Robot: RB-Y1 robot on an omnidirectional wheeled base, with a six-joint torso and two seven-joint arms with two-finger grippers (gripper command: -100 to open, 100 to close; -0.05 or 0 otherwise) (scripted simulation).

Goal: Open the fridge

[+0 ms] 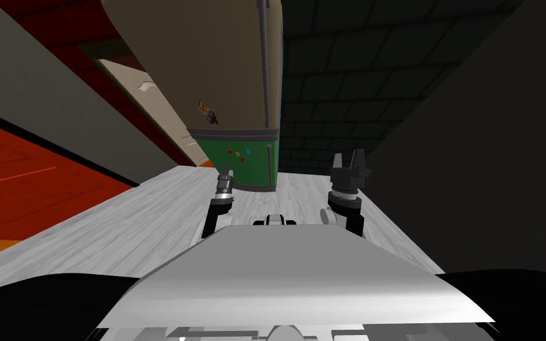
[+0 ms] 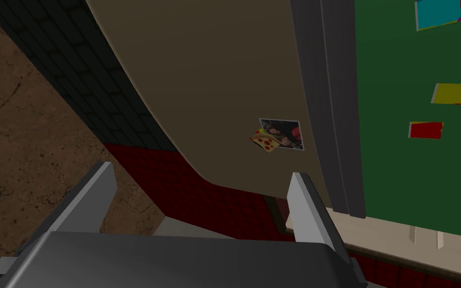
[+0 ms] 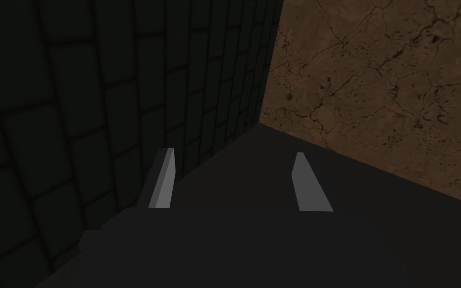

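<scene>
The fridge stands straight ahead, with a large tan door (image 1: 218,59) above a smaller green door (image 1: 248,163) and a grey band (image 1: 233,133) between them. A dark vertical handle bar (image 1: 262,65) runs along the tan door's right edge. My left gripper (image 1: 225,173) hovers open well away from the fridge. In the left wrist view the tan door (image 2: 199,75) with a photo magnet (image 2: 279,134) is ahead of its fingers, the grey band (image 2: 329,100) and the green door (image 2: 414,165) off to their right, the fingers touching none. My right gripper (image 1: 349,161) is open beside the fridge; its fingers (image 3: 163,180) hold nothing.
A cream cabinet (image 1: 147,100) adjoins the fridge's left side, below a red wall. A dark tiled wall (image 1: 349,89) lies behind the fridge on the right, and a dark flat wall (image 1: 491,148) closes the right side. Pale floor (image 1: 147,213) runs up to the fridge.
</scene>
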